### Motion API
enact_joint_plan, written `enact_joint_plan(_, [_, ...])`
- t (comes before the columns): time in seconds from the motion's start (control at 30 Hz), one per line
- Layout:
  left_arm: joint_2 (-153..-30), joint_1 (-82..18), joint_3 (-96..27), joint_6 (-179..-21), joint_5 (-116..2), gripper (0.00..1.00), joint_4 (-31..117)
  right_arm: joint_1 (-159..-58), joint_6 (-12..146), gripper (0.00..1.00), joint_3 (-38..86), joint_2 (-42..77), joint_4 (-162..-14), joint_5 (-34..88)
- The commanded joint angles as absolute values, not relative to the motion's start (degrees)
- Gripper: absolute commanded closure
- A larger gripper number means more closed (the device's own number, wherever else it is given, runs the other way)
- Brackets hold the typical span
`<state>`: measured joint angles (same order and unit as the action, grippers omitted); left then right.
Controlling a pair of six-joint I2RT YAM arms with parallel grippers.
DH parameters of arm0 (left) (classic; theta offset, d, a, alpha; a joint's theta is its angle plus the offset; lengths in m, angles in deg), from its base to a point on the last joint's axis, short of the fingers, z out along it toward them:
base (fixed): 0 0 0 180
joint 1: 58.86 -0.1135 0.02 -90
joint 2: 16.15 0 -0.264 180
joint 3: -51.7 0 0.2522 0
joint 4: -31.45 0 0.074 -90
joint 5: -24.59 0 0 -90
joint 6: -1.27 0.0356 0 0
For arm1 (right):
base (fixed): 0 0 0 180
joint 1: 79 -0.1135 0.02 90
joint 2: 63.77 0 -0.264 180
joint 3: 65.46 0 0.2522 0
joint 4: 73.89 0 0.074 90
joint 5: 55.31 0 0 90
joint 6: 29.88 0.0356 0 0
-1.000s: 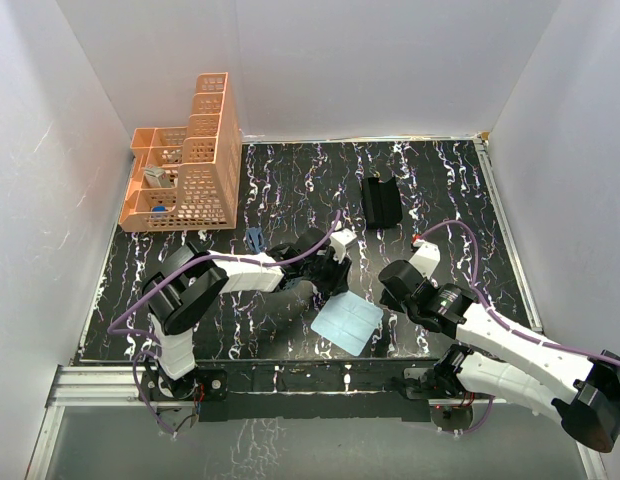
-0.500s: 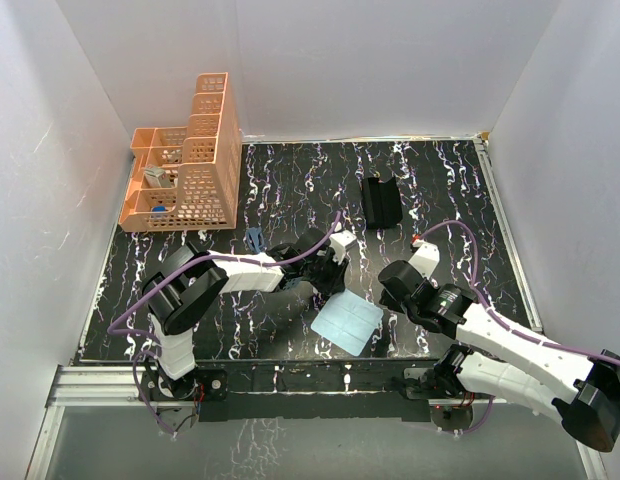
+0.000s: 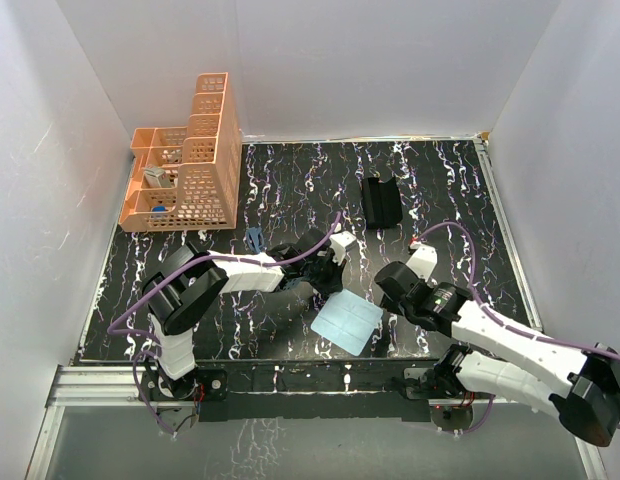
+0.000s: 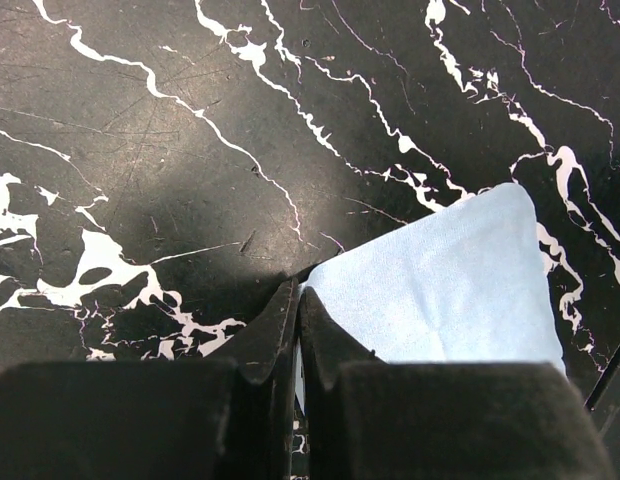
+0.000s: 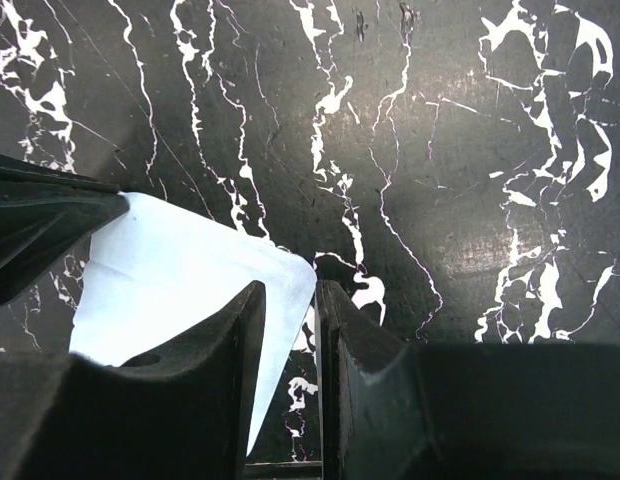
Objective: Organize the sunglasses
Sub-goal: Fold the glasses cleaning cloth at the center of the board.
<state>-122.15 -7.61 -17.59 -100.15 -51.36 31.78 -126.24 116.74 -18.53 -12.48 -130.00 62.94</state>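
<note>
Left gripper: jaws are seen fully closed at the table surface, with one corner of the light blue cloth apparently pinched between the fingertips; a thin blue sliver is visible in the seam between them.

Right gripper: jaws are held only narrowly apart, lowered over a neighbouring corner of the same cloth. The cloth edge is seen through the gap; no firm grip can be confirmed.

The cloth is laid flat on the black marbled table, near the front edge, between the two arms.

Sunglasses: found folded on the table, just beyond the left arm's forearm, well apart from both grippers and from the cloth. They are not held or touched.

Black glasses case: lying open farther back, right of centre. Nothing can be made out inside it.

An orange slotted organizer is noted at the back left.

Progress, as judged: early. Only the cloth is being handled. The sunglasses have not yet been moved to the case, and the case is not closed.
</note>
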Motion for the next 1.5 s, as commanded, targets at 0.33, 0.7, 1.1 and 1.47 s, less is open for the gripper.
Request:
enact_joint_plan(0.33, [-116.9, -7.3, -15.0, -100.9, -57.6, 1.0, 33.5, -126.8, 121.1, 0.75, -20.4, -9.0, -126.4, 60.7])
enact_joint_plan(0.7, [-114.3, -7.3, -13.2, -101.0, -57.5, 1.0, 32.5, -126.8, 121.0, 0.7, -22.4, -7.5, -122.2, 60.0])
enact_joint_plan(1.1, [-112.2, -7.3, -12.1, -101.1, -56.8, 1.0, 31.8, -126.8, 118.6, 0.69, -24.2, -7.1, -116.4, 61.4])
enact_joint_plan(1.47, [-111.4, -7.3, -11.5, -101.2, -56.6, 1.0, 31.5, -125.6, 117.2, 0.68, -24.0, -3.5, -112.5, 60.6])
